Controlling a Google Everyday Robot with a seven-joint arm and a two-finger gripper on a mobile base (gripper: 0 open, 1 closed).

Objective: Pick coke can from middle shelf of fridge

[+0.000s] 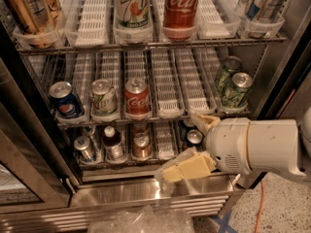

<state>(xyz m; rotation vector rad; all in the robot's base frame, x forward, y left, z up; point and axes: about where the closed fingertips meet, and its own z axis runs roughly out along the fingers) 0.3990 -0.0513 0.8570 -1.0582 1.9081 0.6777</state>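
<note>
Gripper (pixel 179 145) was sitting low in front of the fridge (pixel 146 197), jaws apart and holding nothing.

In the camera view, the coke can (pixel 137 99) stood upright in a white slatted plastic lane of the middle shelf (pixel 167 97), which was a chrome wire rack. A pale green-and-white can (pixel 103 97) was just left of it and a blue Pepsi can (pixel 65 102) further along. The two tan, blocky jaws stuck out of a smooth, rounded white arm housing (pixel 252 147), one up by the shelf's front edge, the other down near the shiny steel base. Both were right of and below the coke can, not touching it. Two green cans (pixel 233 85) sat at the shelf's right end.
</note>
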